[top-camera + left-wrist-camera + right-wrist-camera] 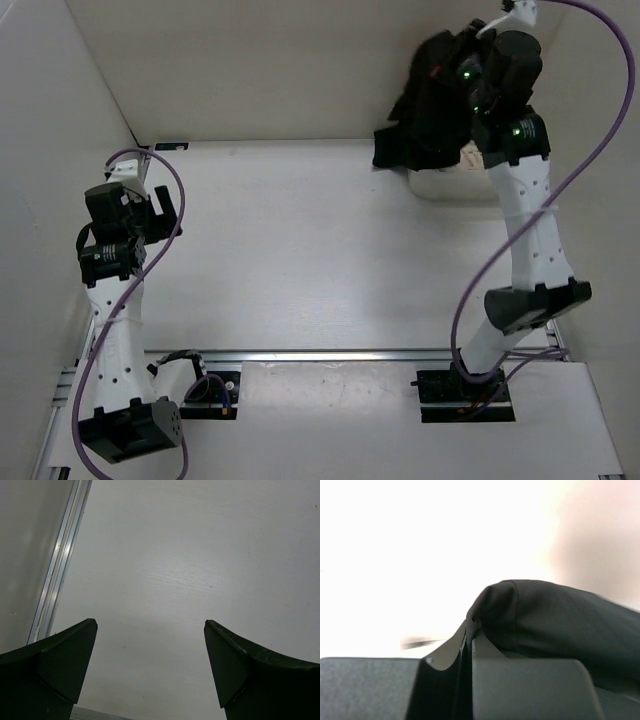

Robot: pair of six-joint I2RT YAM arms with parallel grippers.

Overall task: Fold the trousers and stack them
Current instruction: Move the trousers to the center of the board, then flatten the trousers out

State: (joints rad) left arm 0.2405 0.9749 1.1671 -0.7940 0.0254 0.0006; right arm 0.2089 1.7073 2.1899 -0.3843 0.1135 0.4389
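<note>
Two arms show in your top view, well apart. Your left gripper (165, 212) hangs over the left side of the table (300, 250), close to the side wall, with its jaws spread wide and nothing between them. Its wrist view gives you only bare white tabletop between the two dark fingers (60, 665), with a metal rail (60, 565) running along the left edge.

Your right arm (530, 230) is stretched out to the far right corner. The trousers (430, 110) hang there from your raised gripper as a black bundle in front of the back wall, over the basket (445, 186), of which only a pale strip shows beneath the cloth. One black flap reaches down to the tabletop on the bundle's left side. From above, the gripper is lost in the bundle. In the wrist view, your right gripper (470, 625) is clenched on a fold of the trousers, and the cloth bulges out to the right of the fingertips. The background there is washed out to white.
</note>
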